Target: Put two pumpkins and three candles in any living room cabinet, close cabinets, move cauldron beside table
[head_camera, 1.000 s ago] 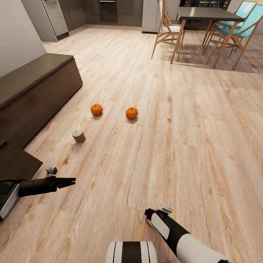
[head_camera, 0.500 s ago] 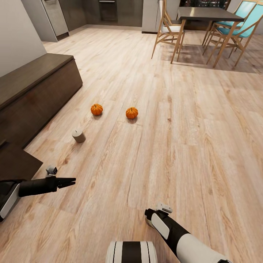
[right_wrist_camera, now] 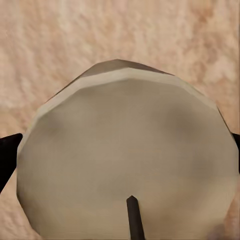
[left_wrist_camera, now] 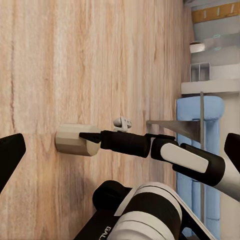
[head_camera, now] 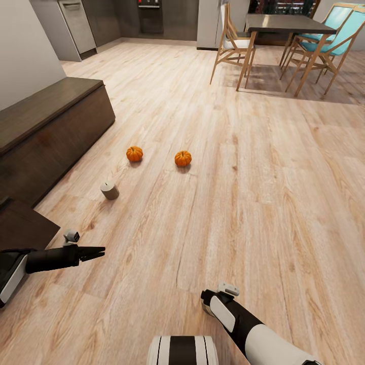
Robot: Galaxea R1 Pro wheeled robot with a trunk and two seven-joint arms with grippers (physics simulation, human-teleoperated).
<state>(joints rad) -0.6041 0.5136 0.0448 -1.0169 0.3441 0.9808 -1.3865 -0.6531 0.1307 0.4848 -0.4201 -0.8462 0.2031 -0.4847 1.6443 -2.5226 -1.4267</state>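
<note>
Two orange pumpkins (head_camera: pixel 134 153) (head_camera: pixel 183 158) sit side by side, apart, on the pale wooden floor (head_camera: pixel 243 192), with one grey-beige candle (head_camera: pixel 109 190) standing nearer the robot and closer to the dark-brown cabinet (head_camera: pixel 56 126) along the left wall. A second candle (right_wrist_camera: pixel 127 165) sits right at the right gripper (head_camera: pixel 212 300); its wick shows in the right wrist view, with a dark fingertip at either edge, so the fingers look pinched on it. The left wrist view shows this candle at that arm's tip above the floor planks. The left gripper (head_camera: pixel 96 252) hovers over the floor with its fingers spread open. A panel of the cabinet (head_camera: pixel 23 225) juts out low at the left. Part of a word, "GAL", reads on the robot's body (left_wrist_camera: pixel 112 231). Beyond stand a dark dining table (head_camera: pixel 289 23) with wooden chairs (head_camera: pixel 233 43) and grey kitchen cupboards (head_camera: pixel 76 23).
</note>
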